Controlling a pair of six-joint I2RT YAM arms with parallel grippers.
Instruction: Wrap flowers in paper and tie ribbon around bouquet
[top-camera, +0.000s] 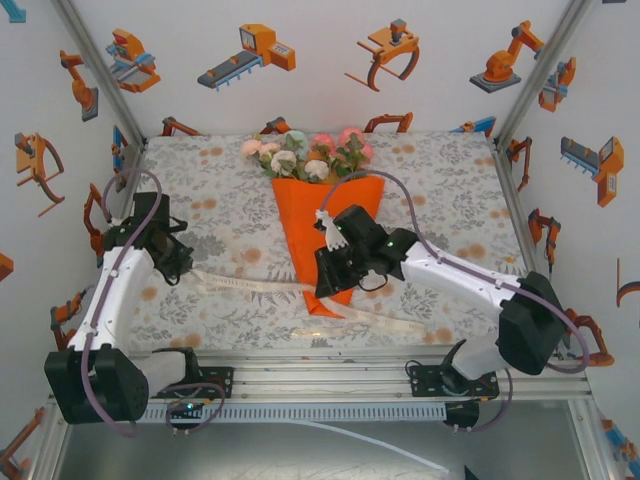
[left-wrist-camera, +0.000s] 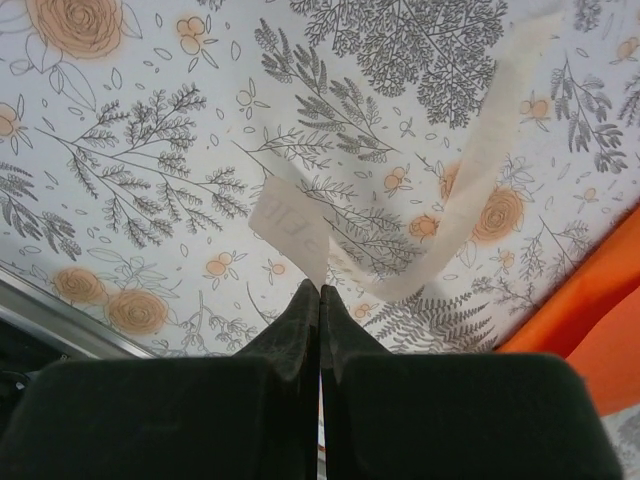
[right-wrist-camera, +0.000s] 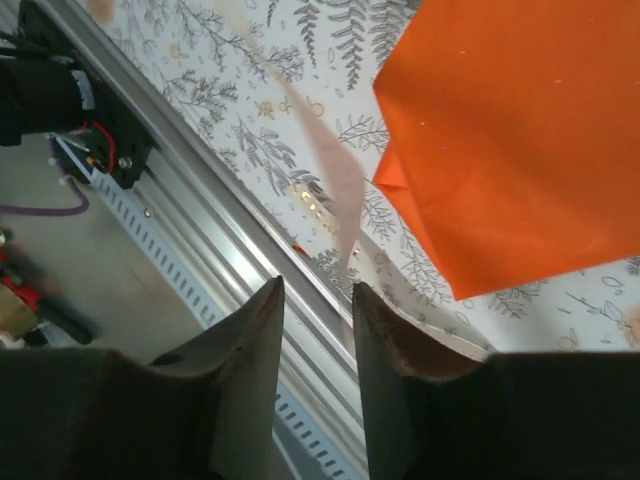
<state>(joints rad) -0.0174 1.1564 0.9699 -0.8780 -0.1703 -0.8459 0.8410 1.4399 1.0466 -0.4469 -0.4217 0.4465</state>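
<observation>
Booth w/ white walls (top-camera: 330, 100) printed w/ orange robot graphics; table under a grey-and-orange floral tablecloth (top-camera: 220, 200); aluminium rail (top-camera: 330, 375) along the near edge.

L claw (left-wrist-camera: 320, 290): fingers pressed together, no gap, pinching one end of the ribbon (left-wrist-camera: 470, 190). From the tips the ribbon rises ahead, folds once (faint lettering on the fold), then loops away to the claw's right toward the orange paper (left-wrist-camera: 600, 310). Bare cloth ahead and left of the claw; rail edge close at its lower left.

R claw (right-wrist-camera: 318, 290): fingers parted w/ a clear gap, nothing between them. The rail runs diagonally just beyond the tips. The ribbon, blurred, lies ahead. The cone's narrow end, w/ a small folded corner, is ahead and right, apart from the fingers.

Bouquet (top-camera: 300, 210): matte orange cone, wide end far, point toward the rail, under the R wrist. Flowers (top-camera: 300, 155): pink, peach and white roses w/ green leaves, fanned at the far end. The ribbon crosses near the cone's point; over or under not clear.
</observation>
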